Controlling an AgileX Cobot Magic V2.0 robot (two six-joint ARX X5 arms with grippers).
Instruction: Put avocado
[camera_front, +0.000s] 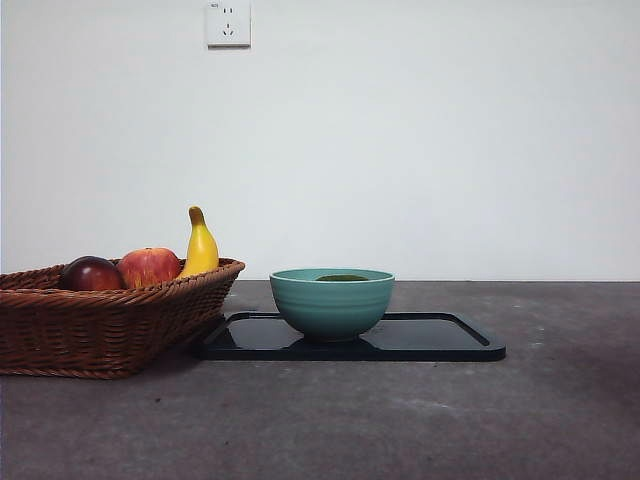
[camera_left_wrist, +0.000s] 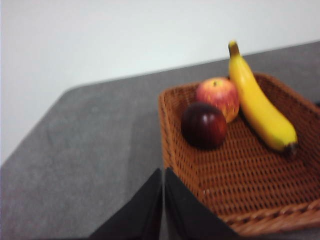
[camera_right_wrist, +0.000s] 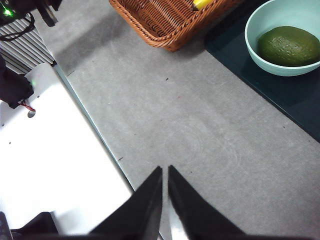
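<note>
One avocado (camera_right_wrist: 289, 46) in bowl (camera_front: 331, 300) on tray (camera_front: 440, 338); both hands (camera_left_wrist: 163, 210) (camera_right_wrist: 165, 200) closed, empty; risk: nudging bowl off tray

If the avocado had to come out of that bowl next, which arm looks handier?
Probably the right: its gripper, jaws shut, views the avocado in the teal bowl. The left gripper faces the basket.

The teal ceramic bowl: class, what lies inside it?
One dark green oval avocado lies inside the teal ceramic bowl. Its underside and the bowl's floor beneath are hidden.
</note>
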